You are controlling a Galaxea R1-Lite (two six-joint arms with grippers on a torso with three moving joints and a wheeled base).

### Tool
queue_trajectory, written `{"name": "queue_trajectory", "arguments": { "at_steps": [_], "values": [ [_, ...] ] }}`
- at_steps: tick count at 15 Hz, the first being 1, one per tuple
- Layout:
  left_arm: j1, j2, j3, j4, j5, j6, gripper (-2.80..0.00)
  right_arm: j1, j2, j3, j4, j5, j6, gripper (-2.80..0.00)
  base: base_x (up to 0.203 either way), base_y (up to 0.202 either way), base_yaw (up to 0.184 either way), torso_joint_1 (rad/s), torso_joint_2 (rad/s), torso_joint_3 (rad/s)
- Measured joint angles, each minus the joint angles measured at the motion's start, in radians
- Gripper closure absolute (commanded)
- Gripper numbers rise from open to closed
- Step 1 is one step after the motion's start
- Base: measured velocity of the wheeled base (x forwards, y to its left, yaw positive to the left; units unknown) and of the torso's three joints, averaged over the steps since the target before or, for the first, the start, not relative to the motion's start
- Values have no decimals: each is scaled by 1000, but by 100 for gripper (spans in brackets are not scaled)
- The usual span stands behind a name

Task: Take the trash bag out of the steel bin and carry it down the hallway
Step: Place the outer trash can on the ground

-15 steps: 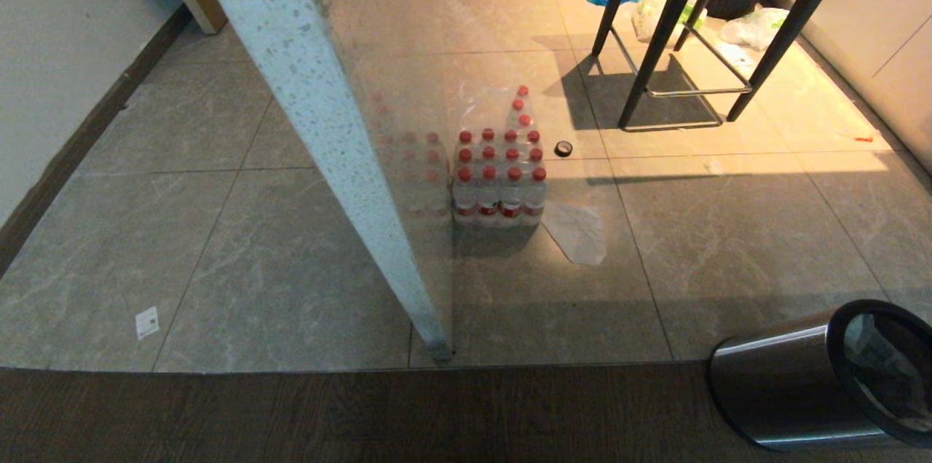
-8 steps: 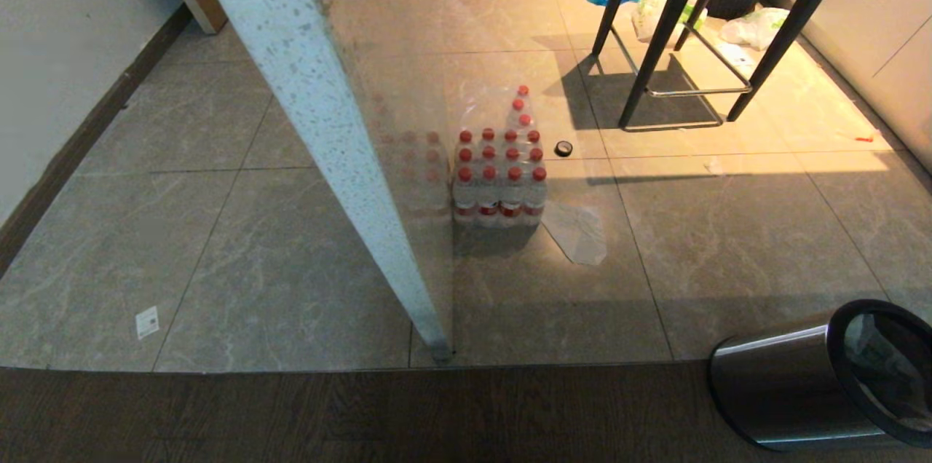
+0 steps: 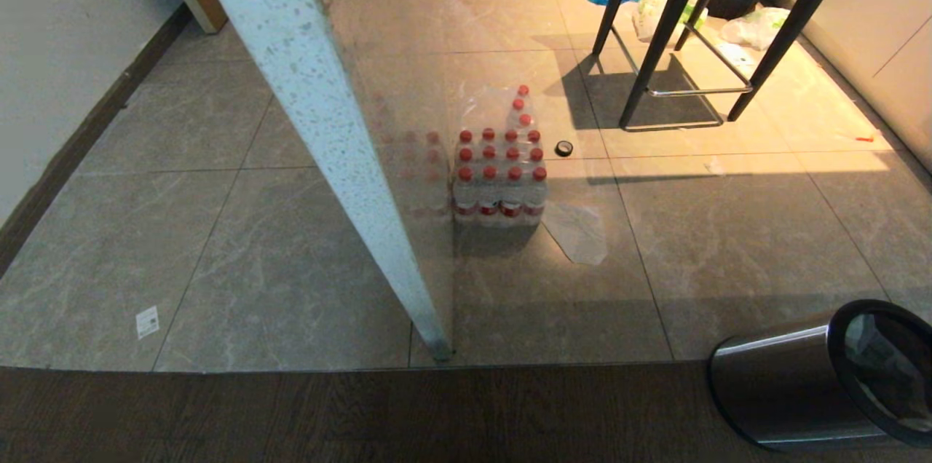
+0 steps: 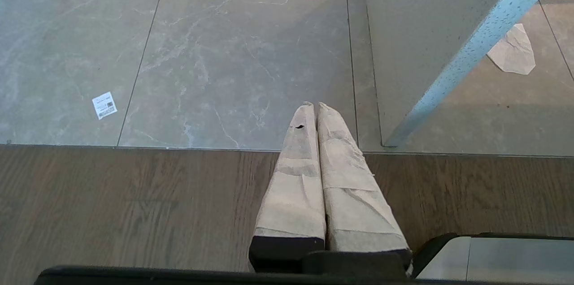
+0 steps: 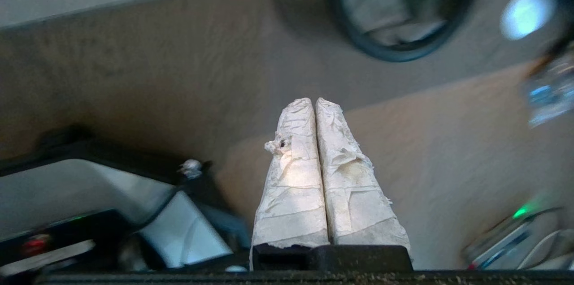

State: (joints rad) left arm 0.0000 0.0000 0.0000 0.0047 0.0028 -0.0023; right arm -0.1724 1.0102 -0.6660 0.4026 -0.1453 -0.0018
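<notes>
Nothing done yet. Left gripper is parked over the floor seam, jaws pressed together, empty. Right gripper is likewise closed and empty, short of the steel bin. The trash bag is only dimly seen inside; all steps remain.

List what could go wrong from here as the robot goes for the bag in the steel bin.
1. The right gripper is shut, its taped fingers pressed together, with the steel bin ahead of it; shut, it cannot pinch the bag and may only knock the bin over.
2. The bin sits at the very edge of the head view and its inside is dim, so aiming into it is chancy.
3. The speckled table leg stands close by and might catch a swinging arm.
</notes>
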Motion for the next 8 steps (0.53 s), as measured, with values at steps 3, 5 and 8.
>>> {"name": "queue_trajectory", "arguments": {
  "at_steps": [3, 5, 8],
  "values": [
    [0, 0, 0, 0, 0, 0, 0, -141, 246, -71, -129, 120, -37, -280, 0, 0, 0, 0, 0, 0],
    [0, 0, 0, -1, 0, 0, 0, -240, 413, -144, -188, 149, -76, -280, 0, 0, 0, 0, 0, 0],
    [0, 0, 0, 0, 0, -1, 0, -365, 624, -222, -258, 165, -172, -280, 0, 0, 0, 0, 0, 0]
  ]
}}
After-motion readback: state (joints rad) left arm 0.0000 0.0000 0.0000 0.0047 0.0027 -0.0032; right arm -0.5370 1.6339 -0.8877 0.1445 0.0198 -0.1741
